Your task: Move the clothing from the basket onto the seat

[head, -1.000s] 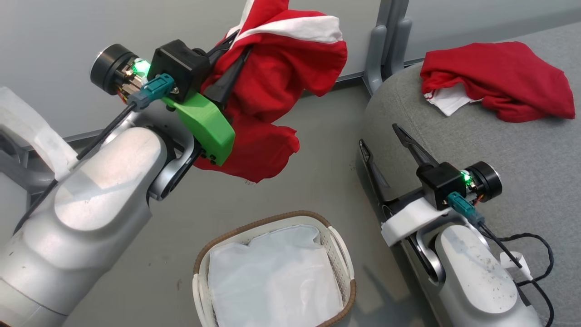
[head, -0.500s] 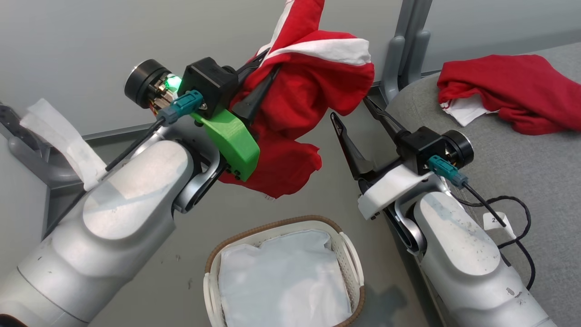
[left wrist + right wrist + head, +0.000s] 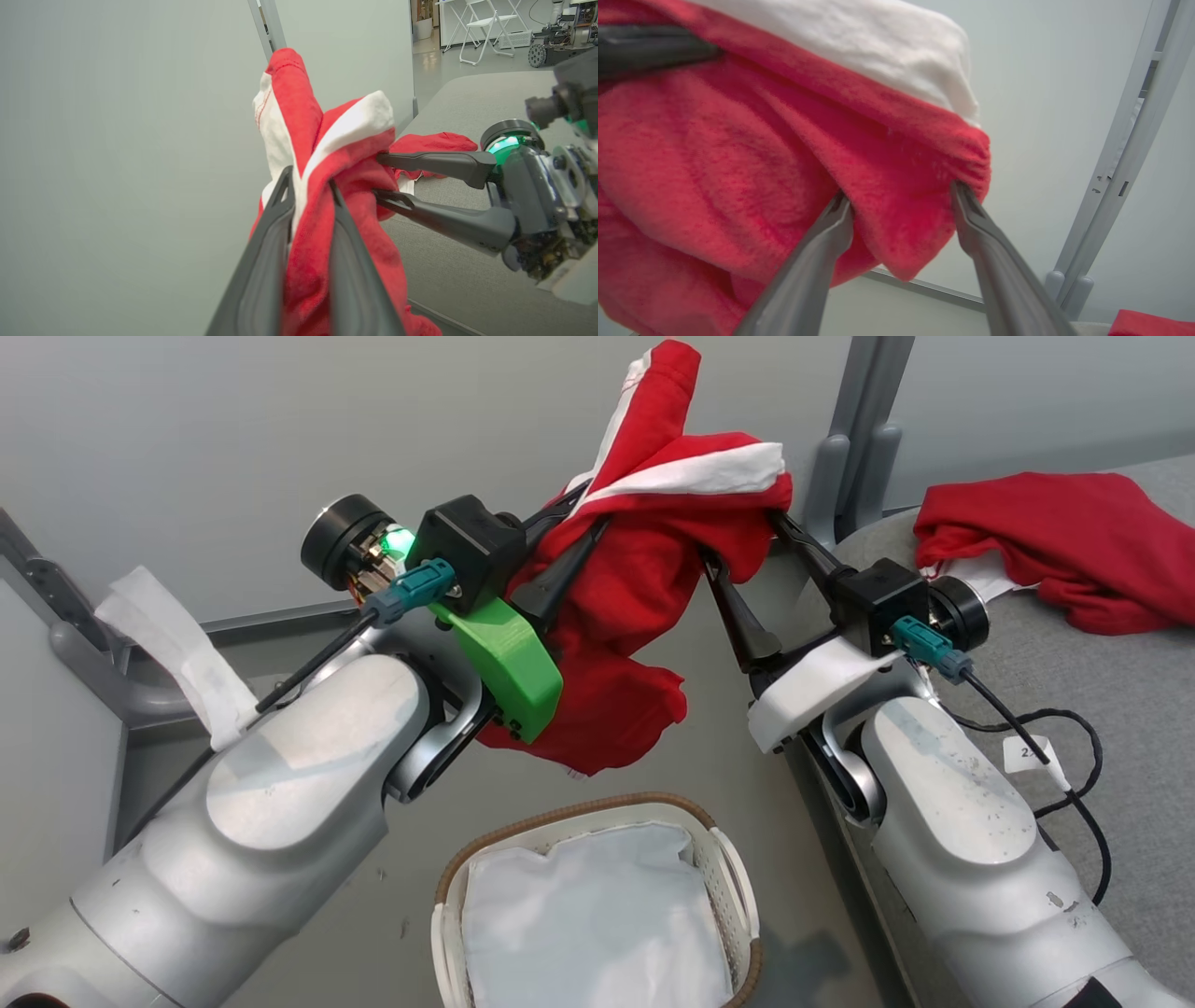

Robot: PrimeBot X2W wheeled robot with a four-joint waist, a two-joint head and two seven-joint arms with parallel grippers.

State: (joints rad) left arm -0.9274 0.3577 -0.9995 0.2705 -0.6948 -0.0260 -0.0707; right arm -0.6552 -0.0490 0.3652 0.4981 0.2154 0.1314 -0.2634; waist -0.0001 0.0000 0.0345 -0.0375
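Gripping a red garment (image 3: 644, 579) in the left claw (image 3: 593, 509), high at 12 o'clock above the basket (image 3: 719, 859), its red cloth hanging down toward 6. Straddling a hanging fold with the right claw (image 3: 740, 537), spread wide and pinching nothing yet. Best to close on that fold before loosening the left, then swing toward 3 o'clock and lay it on the seat (image 3: 1139, 691) beside the other red garment (image 3: 1036, 532).

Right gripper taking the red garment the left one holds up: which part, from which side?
Take the hanging red fold just below the white band of the garment, coming from the robot's right. That fold bulges free of the left gripper, which pinches the middle, and the open right gripper straddles it.
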